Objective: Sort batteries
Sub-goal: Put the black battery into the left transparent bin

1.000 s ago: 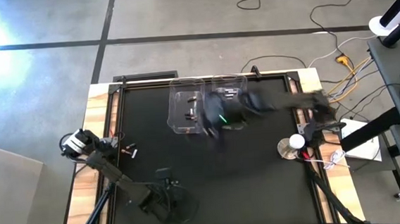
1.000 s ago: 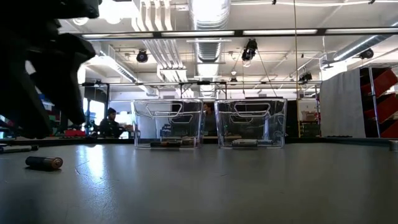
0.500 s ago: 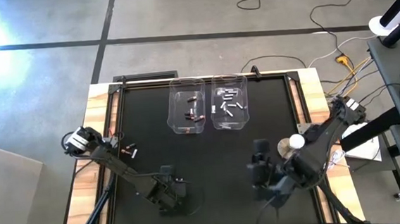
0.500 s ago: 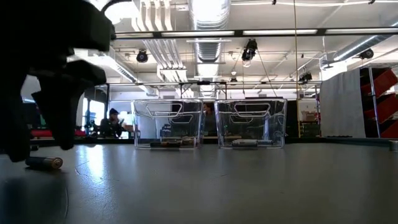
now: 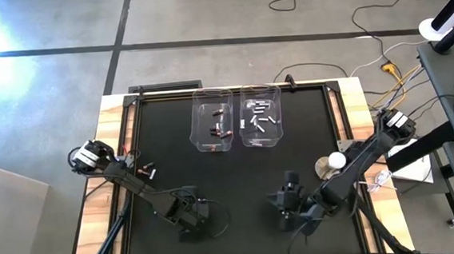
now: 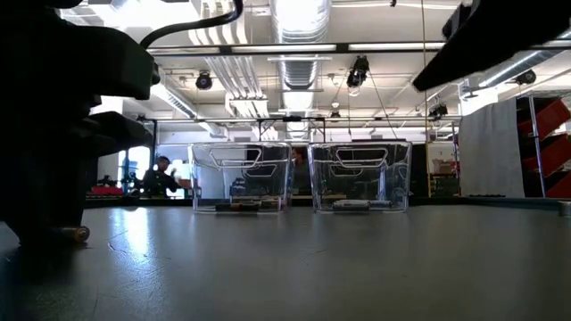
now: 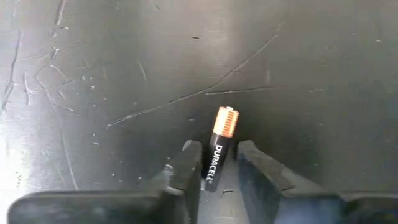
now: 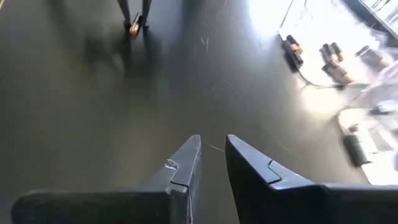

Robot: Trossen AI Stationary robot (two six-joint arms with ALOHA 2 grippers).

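In the low view, the battery (image 7: 219,149) on the counter (image 5: 238,174) is largely hidden by the left gripper (image 7: 219,167), whose fingers flank it. The right gripper (image 8: 212,163), nearly closed, is empty; two clear bins (image 5: 213,129) stand beyond

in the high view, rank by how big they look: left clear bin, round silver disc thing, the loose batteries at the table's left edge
1. left clear bin
2. round silver disc
3. loose batteries, each a tiny sliver
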